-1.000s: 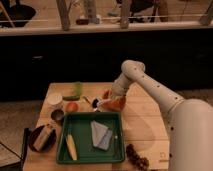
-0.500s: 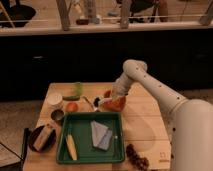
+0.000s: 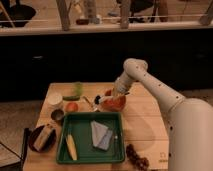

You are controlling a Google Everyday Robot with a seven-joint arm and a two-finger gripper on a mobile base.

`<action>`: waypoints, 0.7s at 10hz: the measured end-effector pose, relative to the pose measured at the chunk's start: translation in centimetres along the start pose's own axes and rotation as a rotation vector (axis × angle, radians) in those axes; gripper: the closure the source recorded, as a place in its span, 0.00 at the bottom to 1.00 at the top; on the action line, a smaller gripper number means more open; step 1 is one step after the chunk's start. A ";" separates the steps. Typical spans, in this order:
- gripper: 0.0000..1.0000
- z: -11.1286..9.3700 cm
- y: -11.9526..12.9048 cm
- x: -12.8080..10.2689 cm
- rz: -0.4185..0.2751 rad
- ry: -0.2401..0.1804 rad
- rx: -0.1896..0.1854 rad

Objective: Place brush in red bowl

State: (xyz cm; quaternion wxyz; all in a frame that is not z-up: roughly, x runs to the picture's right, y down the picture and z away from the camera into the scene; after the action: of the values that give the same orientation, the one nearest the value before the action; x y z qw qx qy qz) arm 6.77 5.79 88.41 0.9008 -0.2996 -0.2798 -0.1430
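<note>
Looks down from above, close behind the robot's white body (image 3: 192, 135) at lower right, along the arm (image 3: 155, 90) onto the wooden counter (image 3: 145, 125). Faces forward toward a dark wall (image 3: 75, 60) and a railing (image 3: 100, 20) beyond the far edge. Takes in nearly the whole counter at middling range, green tray (image 3: 90, 160) nearest. Catches the hand (image 3: 112, 95) mid-frame, over the red bowl (image 3: 117, 105), just past the tray's far rim.

Jaws over red bowl (image 3: 115, 104)
</note>
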 end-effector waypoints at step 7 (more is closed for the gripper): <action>0.20 -0.1 0.0 1.1 0.031 0.002 -0.002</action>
State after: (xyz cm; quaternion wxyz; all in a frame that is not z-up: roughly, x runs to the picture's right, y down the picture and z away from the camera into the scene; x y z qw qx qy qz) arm 7.70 5.58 88.97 0.9029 -0.3047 -0.2740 -0.1296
